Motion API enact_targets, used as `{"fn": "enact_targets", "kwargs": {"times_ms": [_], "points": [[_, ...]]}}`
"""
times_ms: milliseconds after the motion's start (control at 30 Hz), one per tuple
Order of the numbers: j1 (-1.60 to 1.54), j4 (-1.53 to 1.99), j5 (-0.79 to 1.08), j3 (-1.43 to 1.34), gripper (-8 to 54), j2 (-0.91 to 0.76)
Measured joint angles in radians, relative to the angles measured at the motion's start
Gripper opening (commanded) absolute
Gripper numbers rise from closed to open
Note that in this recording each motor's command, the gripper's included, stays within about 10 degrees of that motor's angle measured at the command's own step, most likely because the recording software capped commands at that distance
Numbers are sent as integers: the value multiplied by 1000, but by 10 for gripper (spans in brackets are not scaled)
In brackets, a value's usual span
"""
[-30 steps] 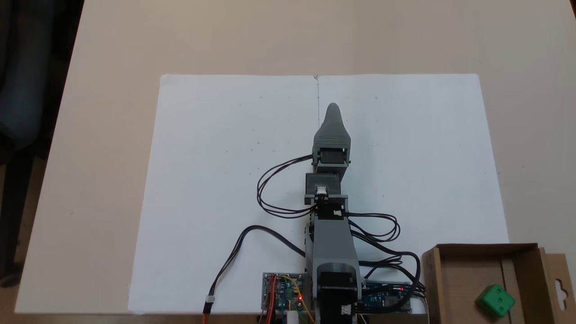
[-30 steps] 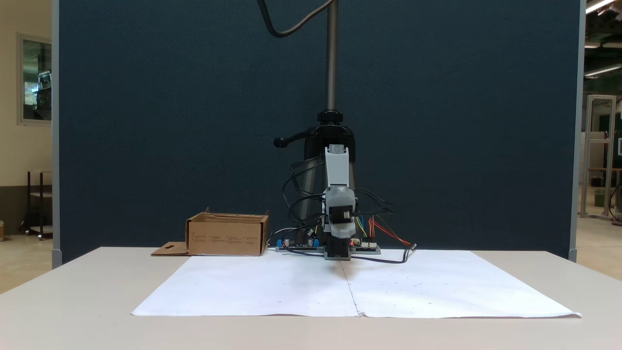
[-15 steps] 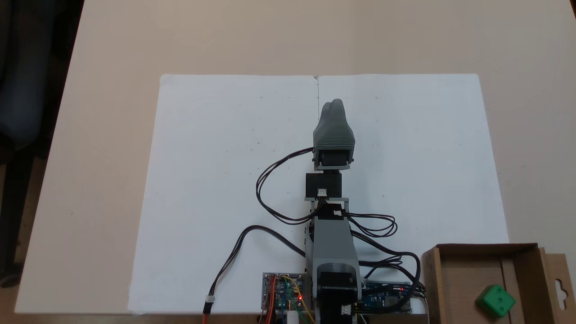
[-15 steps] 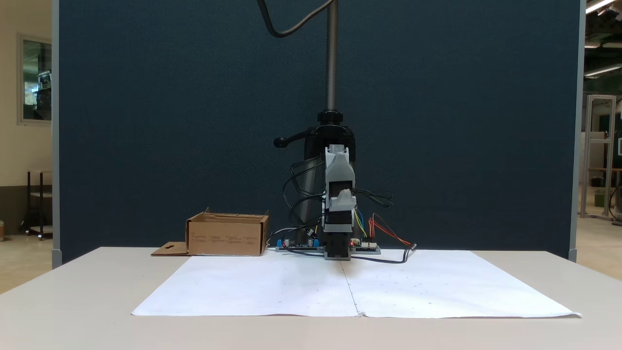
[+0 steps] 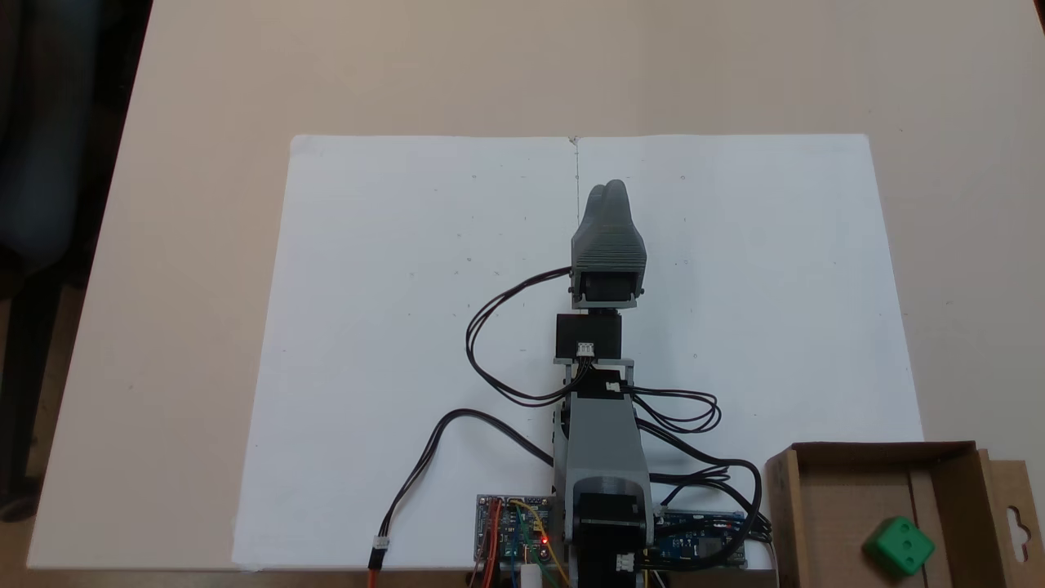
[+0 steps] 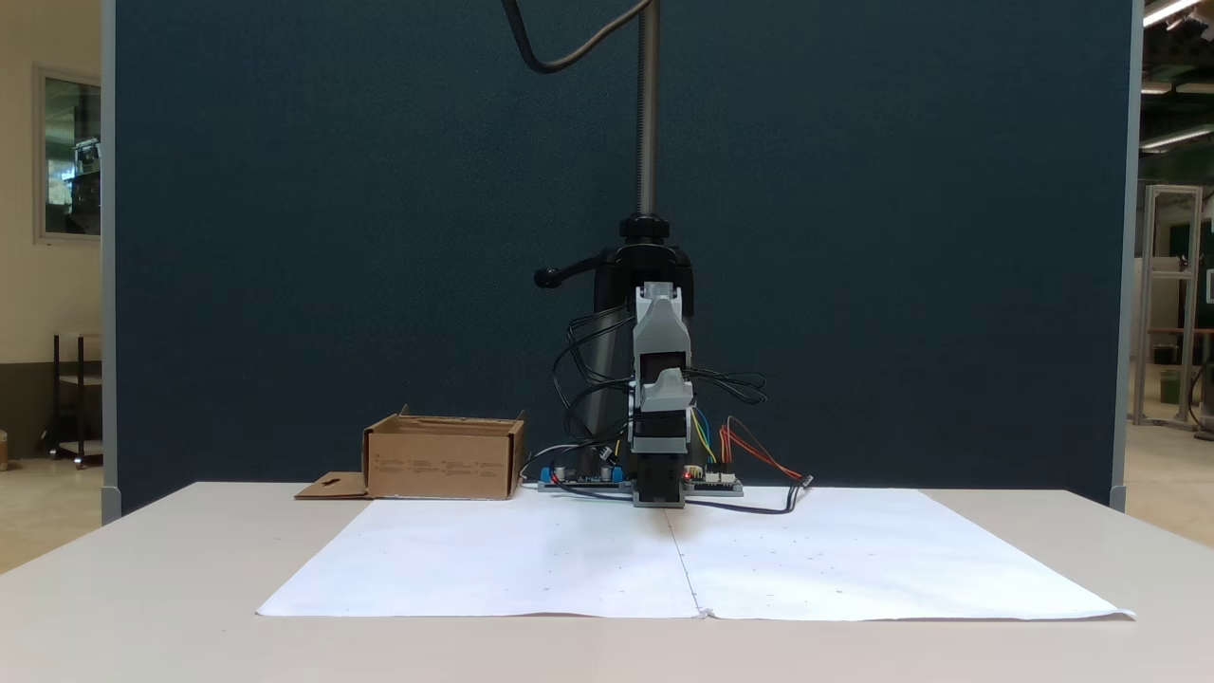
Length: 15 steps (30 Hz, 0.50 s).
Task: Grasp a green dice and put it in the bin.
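Raised slightly since 0.5 s ago, gripper points fwd over paper, jaws part open, empty.

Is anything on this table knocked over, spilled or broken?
Nothing stands out. The green dice lies inside the bin, which stands upright; the paper sheets lie flat, and the gripper holds nothing.

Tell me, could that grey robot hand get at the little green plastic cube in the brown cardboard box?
Probably yes: the box is open-topped, with nothing covering the cube; the hand points away over the paper.
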State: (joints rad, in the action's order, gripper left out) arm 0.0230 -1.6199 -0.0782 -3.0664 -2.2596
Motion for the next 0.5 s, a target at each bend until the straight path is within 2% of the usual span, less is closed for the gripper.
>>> {"fn": "enact_targets", "kwargs": {"times_ms": [300, 500], "points": [[0, 0, 138, 0, 454, 0], [0, 0, 149, 0, 453, 0]]}}
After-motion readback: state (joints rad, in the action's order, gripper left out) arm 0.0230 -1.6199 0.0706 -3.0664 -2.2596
